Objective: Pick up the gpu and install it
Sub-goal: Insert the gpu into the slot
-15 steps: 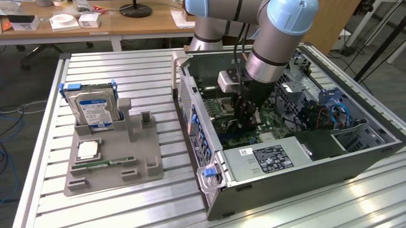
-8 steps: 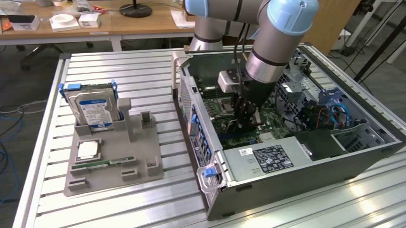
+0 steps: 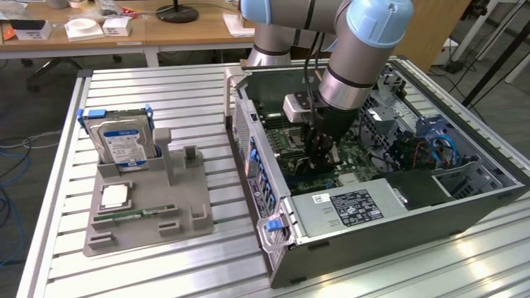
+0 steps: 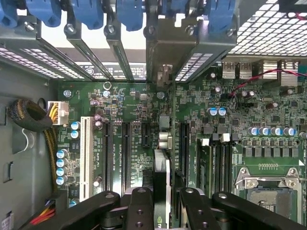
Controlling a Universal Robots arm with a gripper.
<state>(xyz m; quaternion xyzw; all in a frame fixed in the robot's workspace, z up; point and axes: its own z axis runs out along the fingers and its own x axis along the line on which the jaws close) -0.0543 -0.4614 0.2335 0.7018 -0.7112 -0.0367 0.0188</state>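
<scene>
Seating step: gripper clamped on gpu inside computer case, card edge-on over motherboard slot; likely needing straight, aligned downward pressure.

Silver arm, light-blue joint caps, black gripper, black cable

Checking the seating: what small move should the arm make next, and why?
Probably a short, straight push toward the motherboard. The end effector grips the gpu edge-on above the board, bracket end at the rear slot openings. It looks lined up, but I cannot tell whether it is seated.
</scene>
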